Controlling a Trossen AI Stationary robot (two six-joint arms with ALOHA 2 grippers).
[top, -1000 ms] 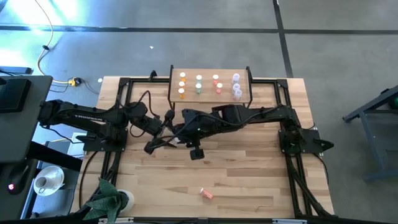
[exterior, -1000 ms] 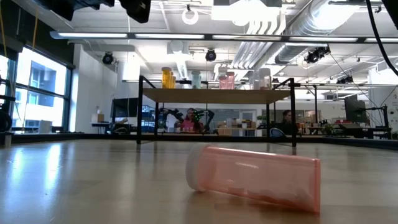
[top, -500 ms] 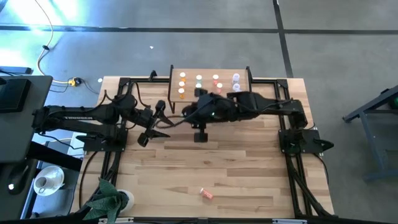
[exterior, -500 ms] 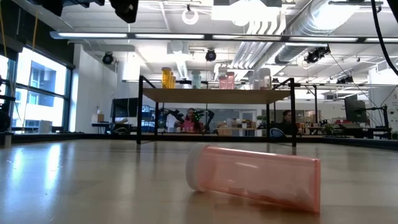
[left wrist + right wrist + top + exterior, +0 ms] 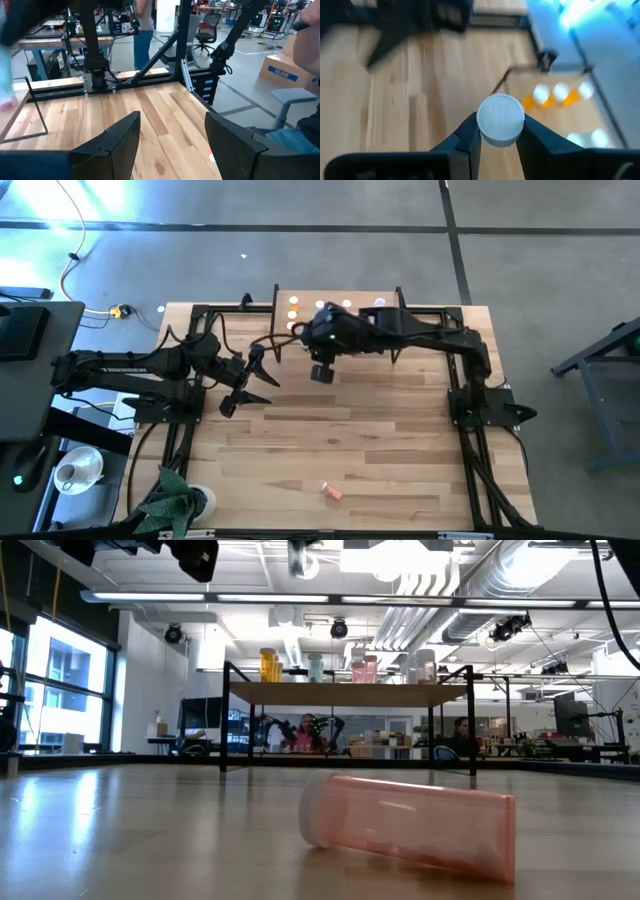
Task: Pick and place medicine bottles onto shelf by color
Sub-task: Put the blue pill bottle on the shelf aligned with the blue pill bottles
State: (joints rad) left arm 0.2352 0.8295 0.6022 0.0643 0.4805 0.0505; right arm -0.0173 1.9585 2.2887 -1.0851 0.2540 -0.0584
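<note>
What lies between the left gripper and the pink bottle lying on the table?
In the high view, only bare tabletop lies between the open left gripper and the pink bottle.

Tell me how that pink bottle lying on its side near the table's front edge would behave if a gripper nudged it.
The pink bottle lies on its round side on the bare table, so it would probably roll. It looks see-through and mostly empty, so likely light and easily sent skidding.
</note>
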